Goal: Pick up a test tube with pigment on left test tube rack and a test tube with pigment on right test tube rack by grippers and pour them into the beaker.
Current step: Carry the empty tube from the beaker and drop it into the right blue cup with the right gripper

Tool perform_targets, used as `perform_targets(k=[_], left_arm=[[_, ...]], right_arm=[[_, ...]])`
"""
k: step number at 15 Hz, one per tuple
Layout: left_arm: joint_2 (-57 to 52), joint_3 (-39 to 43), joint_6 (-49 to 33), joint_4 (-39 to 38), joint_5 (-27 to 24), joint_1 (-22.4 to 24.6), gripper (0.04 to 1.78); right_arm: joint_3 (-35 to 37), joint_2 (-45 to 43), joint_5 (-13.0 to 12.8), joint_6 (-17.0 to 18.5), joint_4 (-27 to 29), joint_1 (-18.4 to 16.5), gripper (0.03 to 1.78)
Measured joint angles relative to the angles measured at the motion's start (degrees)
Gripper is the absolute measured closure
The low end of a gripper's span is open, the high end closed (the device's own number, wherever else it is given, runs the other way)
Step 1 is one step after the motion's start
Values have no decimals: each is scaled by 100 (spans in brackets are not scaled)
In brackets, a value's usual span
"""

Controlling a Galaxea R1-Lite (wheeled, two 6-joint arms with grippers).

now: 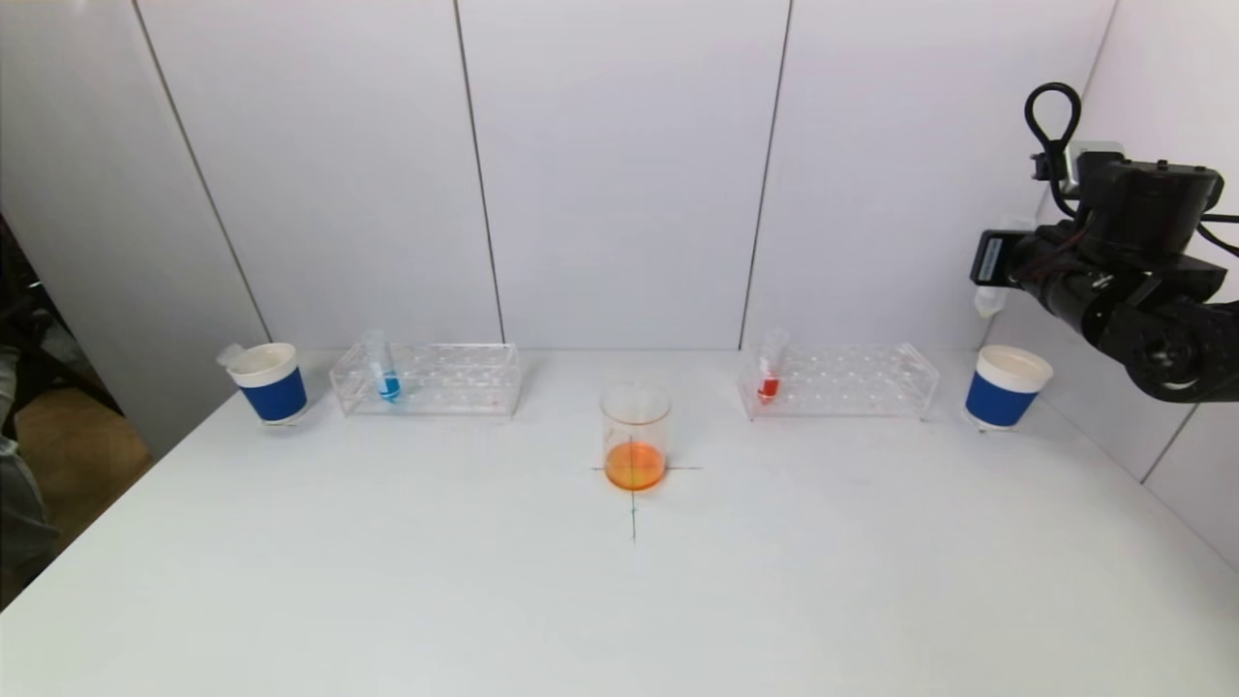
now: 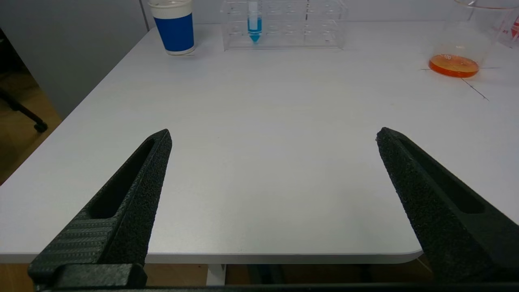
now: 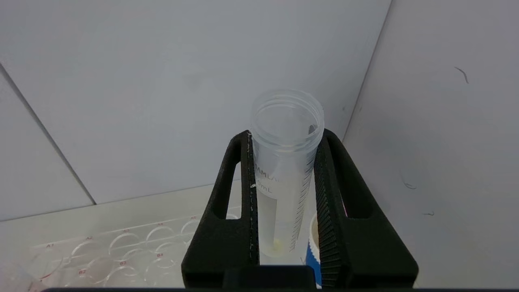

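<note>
Test tube of clear plastic, nearly empty (image 3: 284,162), is clamped upright between the closed jaws of the right gripper (image 3: 284,194), held high above the blue paper cup with white rim (image 1: 1007,387) at the table's right end. Its long axis runs vertical, mouth up; the cup lies below and off to the right, so the coming move is probably a descent to the right. In the head view the tube is only partly hidden behind the arm. The left gripper (image 2: 273,136) hovers wide open and empty over the near table edge, facing the blue-pigment tube (image 2: 254,25) in the clear left rack (image 2: 316,30), well apart from it.
</note>
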Motion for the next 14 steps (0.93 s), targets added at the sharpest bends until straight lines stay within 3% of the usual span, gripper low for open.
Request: perform_targets(k=[8,14], left_arm=[[0,0,2,2,2,0,6],[0,0,2,2,0,0,6]], right_arm=[[104,168,69,105,-38,-634,135],[-130,602,113,141,-41,-924,135]])
